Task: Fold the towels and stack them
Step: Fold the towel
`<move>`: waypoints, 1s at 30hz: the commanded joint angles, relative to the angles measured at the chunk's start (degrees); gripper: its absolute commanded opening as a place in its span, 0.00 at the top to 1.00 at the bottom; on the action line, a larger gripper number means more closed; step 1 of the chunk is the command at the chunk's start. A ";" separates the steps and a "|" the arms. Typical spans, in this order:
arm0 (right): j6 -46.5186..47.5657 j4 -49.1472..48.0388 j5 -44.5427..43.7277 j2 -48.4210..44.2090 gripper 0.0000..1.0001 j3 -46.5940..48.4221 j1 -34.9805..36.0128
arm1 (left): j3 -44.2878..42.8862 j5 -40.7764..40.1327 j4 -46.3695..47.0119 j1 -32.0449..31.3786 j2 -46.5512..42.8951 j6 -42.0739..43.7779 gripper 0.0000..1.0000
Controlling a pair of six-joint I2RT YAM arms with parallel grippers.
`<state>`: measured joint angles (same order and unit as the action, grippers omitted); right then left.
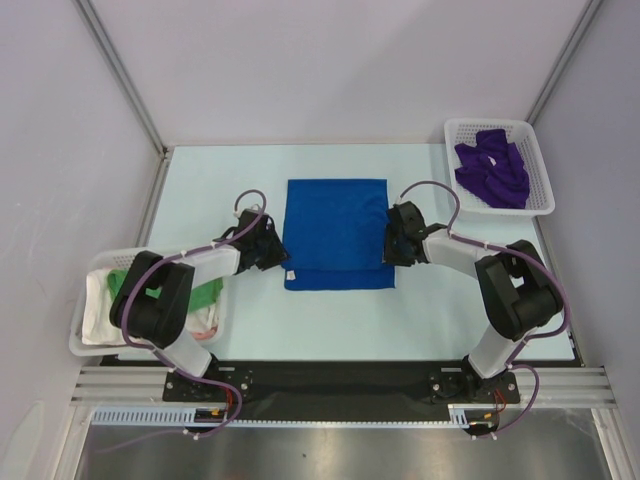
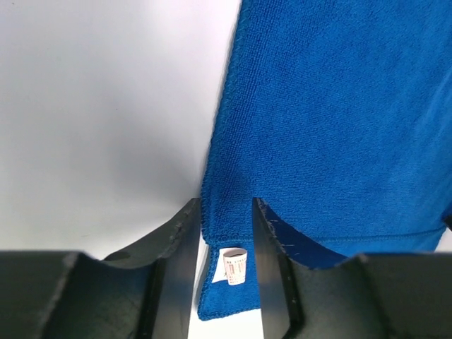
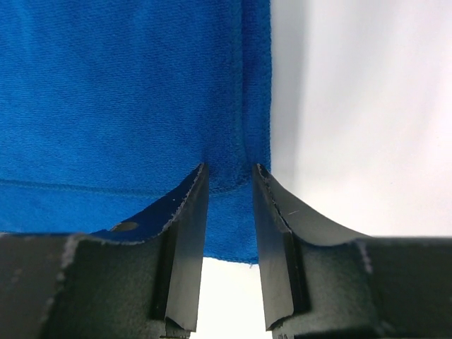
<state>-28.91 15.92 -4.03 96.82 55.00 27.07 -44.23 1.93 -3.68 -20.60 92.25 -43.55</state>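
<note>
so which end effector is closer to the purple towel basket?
Right. The right end effector sits at the blue towel's right edge, below the purple towel basket; the left end effector is across the towel.

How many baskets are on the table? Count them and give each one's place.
2. One basket at the far right corner holds purple towels; the other sits at the near left edge, partly hidden by the left arm.
</note>
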 commanded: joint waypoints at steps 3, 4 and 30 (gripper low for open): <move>-0.54 -1.33 -1.94 -1.11 0.64 -0.86 0.35 | 0.90 0.18 0.78 0.03 1.18 -0.48 0.63; -0.62 -1.42 -1.77 -0.93 0.64 -0.69 0.35 | 0.98 0.18 0.78 0.03 1.18 -0.48 0.64; 0.43 2.62 -2.12 -3.12 1.00 2.74 0.00 | -3.49 -0.27 -2.73 0.03 -0.05 2.33 1.00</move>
<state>-28.86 17.34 -5.08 96.33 55.33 27.16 -45.45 1.76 -5.43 -20.60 93.12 -42.92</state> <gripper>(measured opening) 0.011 0.006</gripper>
